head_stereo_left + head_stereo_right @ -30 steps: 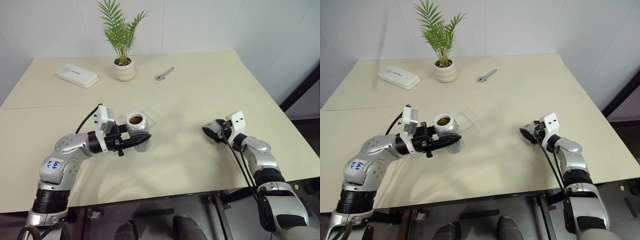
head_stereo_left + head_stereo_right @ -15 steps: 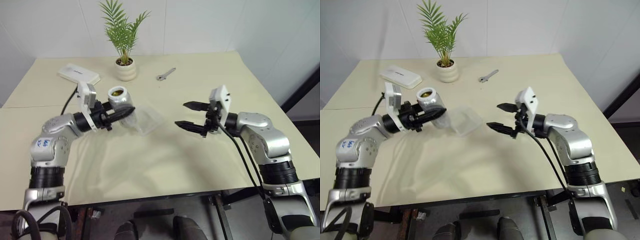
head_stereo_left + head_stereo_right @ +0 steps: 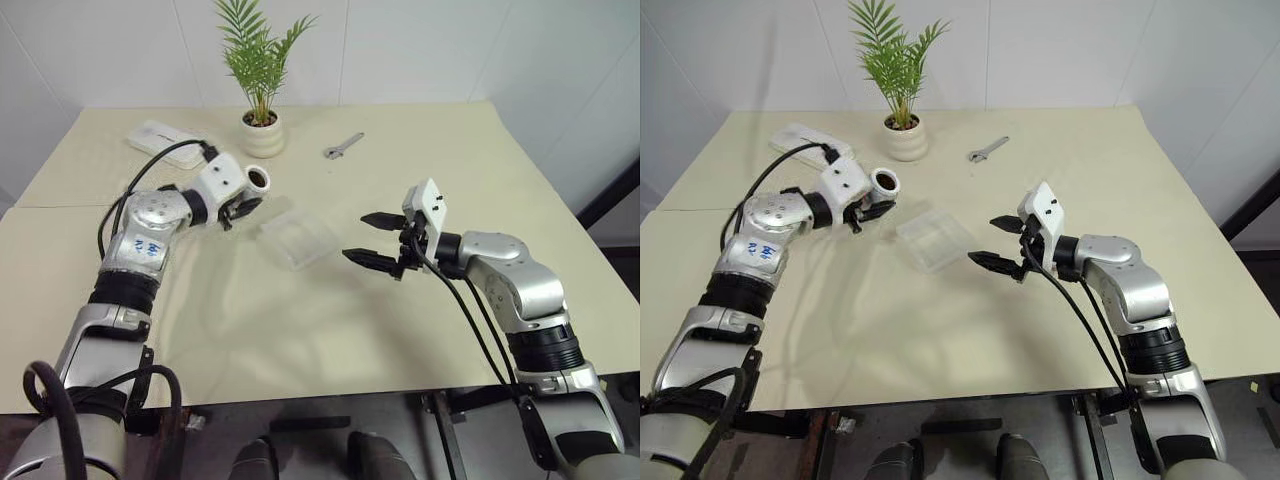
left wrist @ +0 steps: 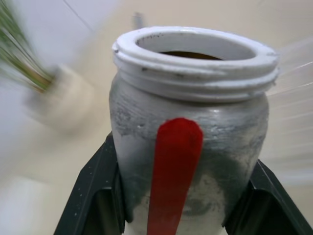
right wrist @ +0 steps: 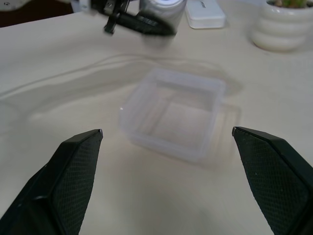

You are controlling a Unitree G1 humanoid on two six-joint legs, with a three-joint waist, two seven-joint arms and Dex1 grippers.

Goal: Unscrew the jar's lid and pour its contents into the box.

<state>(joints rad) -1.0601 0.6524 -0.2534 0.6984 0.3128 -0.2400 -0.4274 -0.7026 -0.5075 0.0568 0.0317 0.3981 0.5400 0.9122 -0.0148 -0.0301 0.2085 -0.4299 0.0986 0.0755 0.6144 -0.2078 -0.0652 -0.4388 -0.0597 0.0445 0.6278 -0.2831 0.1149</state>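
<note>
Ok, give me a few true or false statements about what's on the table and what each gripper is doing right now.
1. The left gripper holds the jar. True.
2. The jar has its lid on. False: its mouth is open.
3. The right gripper clamps the box. False: it is open, with the box beyond its fingertips.
4. A wrench lies beside the plant pot. True.
5. The box is stacked on the white case. False: it sits apart on the table.

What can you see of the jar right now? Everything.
The jar is small, grey and opaque with a white threaded neck and a red stripe down its side. Its lid is off and something brown shows inside. The left gripper is shut on its body, holding it tipped above the table, beside the clear box.
</note>
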